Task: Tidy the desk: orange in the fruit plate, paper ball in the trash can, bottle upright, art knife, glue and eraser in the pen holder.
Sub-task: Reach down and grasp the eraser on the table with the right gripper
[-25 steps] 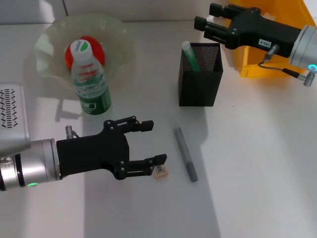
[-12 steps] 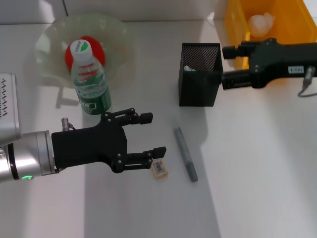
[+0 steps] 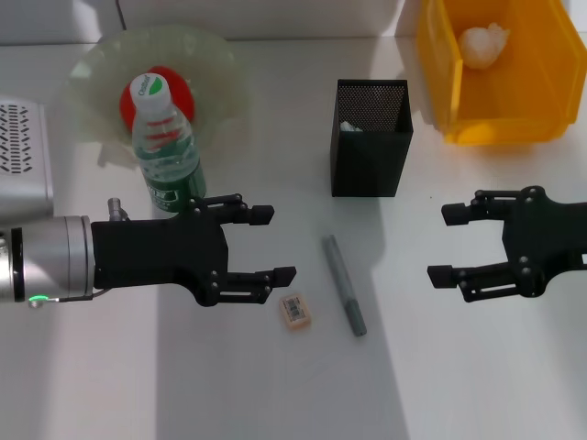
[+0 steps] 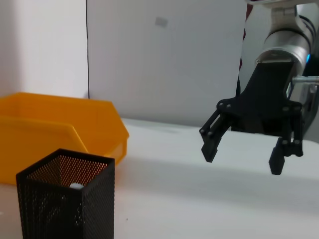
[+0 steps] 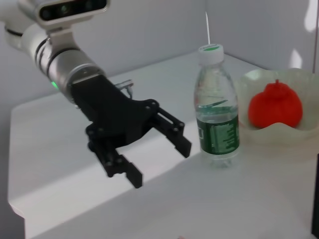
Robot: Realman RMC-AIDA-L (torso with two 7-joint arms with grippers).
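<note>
Orange (image 3: 169, 84) half hidden behind bottle (image 3: 166, 147), right hand (image 3: 443, 244) cut off

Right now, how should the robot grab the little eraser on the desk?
From straight above, I'd guess. The eraser lies flat and low, so pinching its two long sides seems safest. The open left gripper hovers right beside it.

Bare desk (image 3: 477, 367) runs between the open left pincer (image 3: 275, 246) and open right pincer (image 3: 442, 246), broken only by a grey pen (image 3: 344, 286) and the eraser (image 3: 294, 310) just beside the left's tips. Bottle (image 3: 168, 151) stands upright close behind left pincer, prob. not touching. Holder (image 3: 371, 151) blocks the middle-rear; bin (image 3: 438, 73) behind right.
</note>
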